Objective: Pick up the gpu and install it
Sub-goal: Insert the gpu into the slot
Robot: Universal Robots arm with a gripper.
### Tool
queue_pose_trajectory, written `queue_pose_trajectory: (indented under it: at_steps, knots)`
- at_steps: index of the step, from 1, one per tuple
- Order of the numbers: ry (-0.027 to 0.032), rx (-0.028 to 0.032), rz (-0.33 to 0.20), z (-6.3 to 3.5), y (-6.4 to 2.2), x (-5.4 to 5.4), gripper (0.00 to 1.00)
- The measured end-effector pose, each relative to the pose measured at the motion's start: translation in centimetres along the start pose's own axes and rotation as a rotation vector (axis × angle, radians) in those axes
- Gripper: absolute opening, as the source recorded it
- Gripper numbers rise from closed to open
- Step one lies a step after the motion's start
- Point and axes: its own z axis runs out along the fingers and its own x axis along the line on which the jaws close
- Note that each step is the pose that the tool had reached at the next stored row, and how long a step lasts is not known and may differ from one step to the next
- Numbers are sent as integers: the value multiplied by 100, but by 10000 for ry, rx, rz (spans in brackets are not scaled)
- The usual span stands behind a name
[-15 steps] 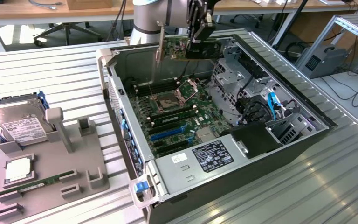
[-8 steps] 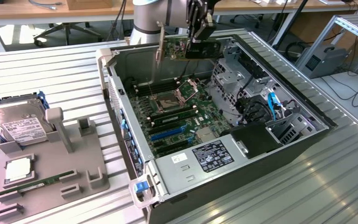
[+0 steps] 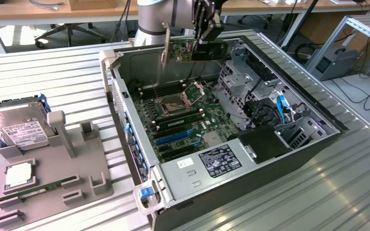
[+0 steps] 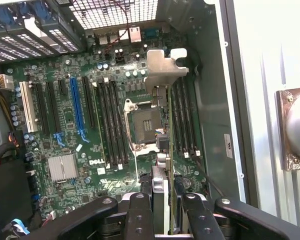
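At the exterior view's left we see a grey tray (image 3: pixel 50 161) holding a hard drive (image 3: pixel 18 127) and a RAM stick (image 3: pixel 37 188). To its right stands the open case (image 3: pixel 313 144). Above its motherboard (image 3: pixel 191 108), our jaws pinch the gpu (image 3: pixel 194 50) in the air, with its bracket (image 4: pixel 165 65) at one end.

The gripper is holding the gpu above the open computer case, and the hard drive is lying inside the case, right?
Not quite. The gripper does hold the gpu above the open computer case, but the exterior view shows the hard drive outside it, on the grey holder.
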Motion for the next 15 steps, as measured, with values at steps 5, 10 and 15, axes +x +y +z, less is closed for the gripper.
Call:
queue_pose_trajectory:
  at_steps: [5,10,15]
  knots:
    - [5,-4,-156,0,0,-3,27]
    - [8,-9,-299,0,1,-6,27]
    - [12,-13,-441,0,1,-10,27]
